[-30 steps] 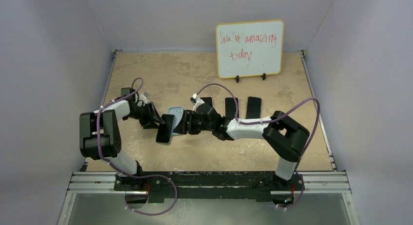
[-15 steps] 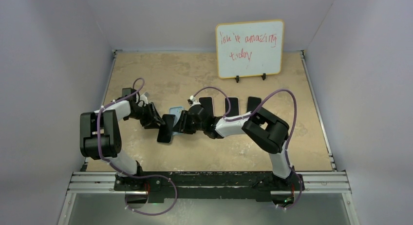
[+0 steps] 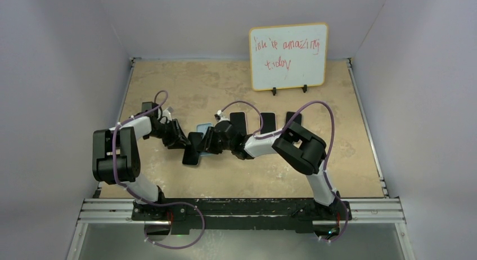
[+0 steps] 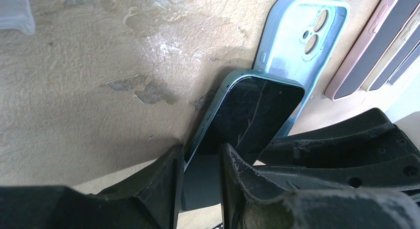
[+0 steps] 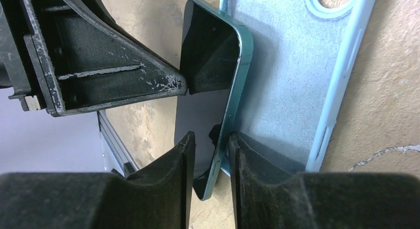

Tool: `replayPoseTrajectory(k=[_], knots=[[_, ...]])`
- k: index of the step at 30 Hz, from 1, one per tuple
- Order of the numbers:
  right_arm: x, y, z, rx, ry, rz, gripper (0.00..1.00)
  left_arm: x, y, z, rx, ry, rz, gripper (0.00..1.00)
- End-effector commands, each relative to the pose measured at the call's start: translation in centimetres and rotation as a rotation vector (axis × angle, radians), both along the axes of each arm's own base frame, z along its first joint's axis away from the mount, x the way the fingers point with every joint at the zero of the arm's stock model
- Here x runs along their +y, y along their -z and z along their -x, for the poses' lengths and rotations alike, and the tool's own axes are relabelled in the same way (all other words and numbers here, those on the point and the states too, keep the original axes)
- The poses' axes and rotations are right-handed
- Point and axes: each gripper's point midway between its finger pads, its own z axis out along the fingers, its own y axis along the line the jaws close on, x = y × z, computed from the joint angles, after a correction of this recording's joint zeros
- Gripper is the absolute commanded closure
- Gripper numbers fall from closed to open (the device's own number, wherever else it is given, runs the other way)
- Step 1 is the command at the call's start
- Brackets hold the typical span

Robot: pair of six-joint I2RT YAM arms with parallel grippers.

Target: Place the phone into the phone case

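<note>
1. we take the light blue phone case (image 3: 203, 128) as our landmark. it lies flat on the table (image 3: 225, 83) with its open side up.
2. in the left wrist view the case's camera cut-out is at the end far from the left gripper (image 4: 200, 159).
3. the phone (image 3: 193, 148) is off the table, overlapping the near-left part of the case. both arms hold it.
4. the phone's long axis runs roughly along the case's long axis. its rounded top end points toward the cut-out end of the case.
5. the dark screen faces up and to the left. the teal long edge on the right leans toward the case's grey inside, so the phone is tilted, not seated.
6. the left gripper is at the phone's left long edge, around its middle.
7. the right gripper (image 5: 212, 140) is closed on the phone's long edge beside the case.
8. a row of three dark phones (image 3: 238, 119) lies right of the case, and a whiteboard (image 3: 288, 55) stands beyond it.
</note>
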Motion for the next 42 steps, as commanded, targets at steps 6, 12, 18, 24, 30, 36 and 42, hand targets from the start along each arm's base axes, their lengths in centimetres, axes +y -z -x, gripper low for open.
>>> replayPoseTrajectory(k=[6, 12, 18, 24, 30, 36, 42], knots=[[1.8, -2.7, -0.6, -0.008, -0.014, -0.126, 0.90, -1.0, -0.2, 0.2, -0.019, 0.037, 0.026, 0.67], [1.0, -5.1, -0.9, -0.037, -0.015, -0.183, 1.00, -1.1, -2.2, -0.4, -0.067, 0.011, 0.035, 0.46], [-1.4, -7.5, -1.5, -0.033, -0.004, -0.232, 1.00, -1.3, -6.0, -1.9, -0.174, -0.006, 0.048, 0.30], [-3.9, -9.6, -1.9, -0.019, -0.001, -0.280, 1.00, -1.7, -7.6, -3.1, -0.227, 0.008, 0.077, 0.31], [-7.2, -10.9, -1.6, 0.001, 0.023, -0.281, 1.00, -2.7, -6.4, -3.8, -0.215, 0.030, 0.079, 0.40], [-10.7, -12.5, -0.8, -0.007, 0.060, -0.229, 1.00, -4.0, -4.4, -4.8, -0.192, 0.055, 0.014, 0.47], [-13.1, -13.5, 0.6, -0.025, 0.077, -0.181, 1.00, -3.0, -2.1, -5.4, -0.158, 0.036, -0.063, 0.53]])
